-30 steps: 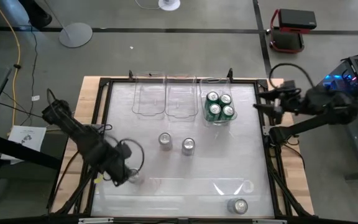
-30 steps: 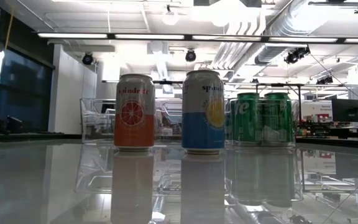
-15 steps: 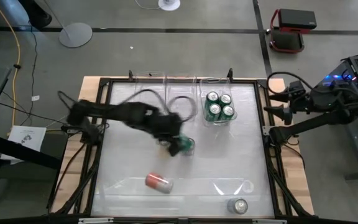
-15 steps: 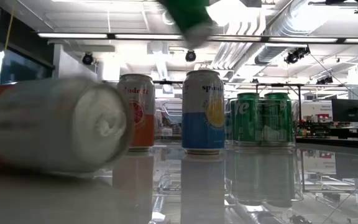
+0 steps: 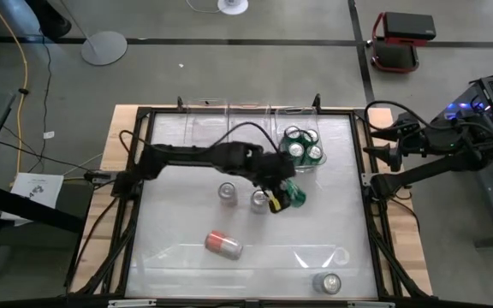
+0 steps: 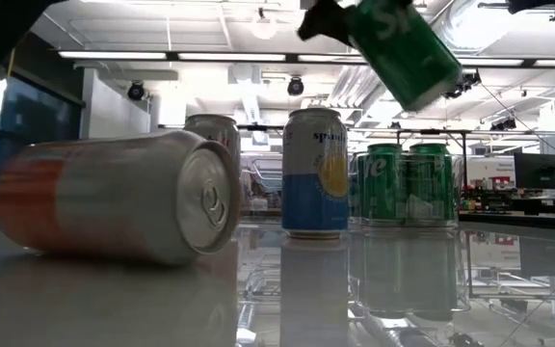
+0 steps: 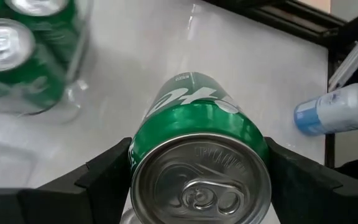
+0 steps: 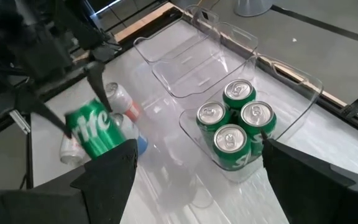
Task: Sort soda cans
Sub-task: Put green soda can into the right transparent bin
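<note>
My left gripper is shut on a green soda can and carries it above the table's middle, just near of the right-hand clear bin. In the low view the can hangs high and tilted. Several green cans stand in that bin. Two silver-topped cans stand upright mid-table. An orange and silver can lies on its side. A blue and silver can lies at the near right. My right gripper waits open at the table's right edge. My left gripper pinches the green can between its two fingers, on opposite sides of the body just below the top rim. The fingers slant down from above, across the can. The can is lifted clear and tilted, its silver top toward the wrist.
Two more clear bins stand along the far edge, left of the green cans' bin. A black frame runs round the white table top. Bare table lies at the near left and the right.
My left arm has swung from the near left corner across the table toward the right-hand bin, carrying the green can lifted and tilted. The orange and silver can has tipped over and now lies on its side. My right gripper has drawn back slightly toward the right edge.
</note>
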`<state>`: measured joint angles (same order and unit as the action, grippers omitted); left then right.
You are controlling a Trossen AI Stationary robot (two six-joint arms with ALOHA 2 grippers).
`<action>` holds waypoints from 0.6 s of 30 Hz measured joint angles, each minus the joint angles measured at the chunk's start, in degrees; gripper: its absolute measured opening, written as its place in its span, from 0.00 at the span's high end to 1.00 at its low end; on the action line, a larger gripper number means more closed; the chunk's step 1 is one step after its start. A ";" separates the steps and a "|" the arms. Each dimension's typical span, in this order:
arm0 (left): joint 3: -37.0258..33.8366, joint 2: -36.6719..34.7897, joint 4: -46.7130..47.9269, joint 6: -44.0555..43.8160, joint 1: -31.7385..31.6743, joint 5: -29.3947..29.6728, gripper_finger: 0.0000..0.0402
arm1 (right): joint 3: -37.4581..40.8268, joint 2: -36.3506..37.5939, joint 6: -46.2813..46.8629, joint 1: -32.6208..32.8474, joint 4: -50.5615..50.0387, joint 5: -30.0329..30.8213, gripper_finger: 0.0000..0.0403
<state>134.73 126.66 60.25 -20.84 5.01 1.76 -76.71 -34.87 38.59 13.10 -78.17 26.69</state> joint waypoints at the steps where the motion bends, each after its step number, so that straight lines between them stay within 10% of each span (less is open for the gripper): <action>1: 0.33 1.04 -0.64 0.02 0.13 -0.02 0.27 | 0.00 0.00 0.01 0.00 -0.06 -0.09 0.18; 18: -0.03 11.92 -3.67 0.58 0.94 2.45 0.23 | 0.00 -0.04 2.56 0.00 -0.07 -0.34 0.18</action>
<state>134.70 138.58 56.58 -20.26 5.96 4.21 -76.71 -34.91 41.15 13.10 -78.24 26.35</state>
